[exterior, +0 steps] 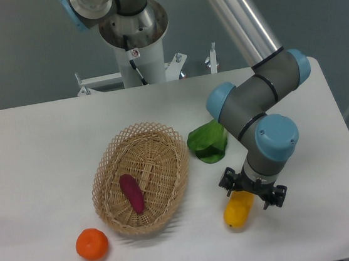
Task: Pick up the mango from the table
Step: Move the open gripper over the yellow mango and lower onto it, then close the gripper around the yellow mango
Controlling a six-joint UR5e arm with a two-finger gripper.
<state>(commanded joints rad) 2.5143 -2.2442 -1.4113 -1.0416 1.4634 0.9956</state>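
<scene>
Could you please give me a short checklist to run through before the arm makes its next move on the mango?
1. Gripper above the mango: ok, over its upper end.
2. Jaws open wide enough: ok.
3. Mango free on the table, touching nothing else: ok.
4. Leafy green clear of the descent: ok, it lies apart, behind the wrist.
5. Basket and orange out of the path: ok, both well to the left.
</scene>
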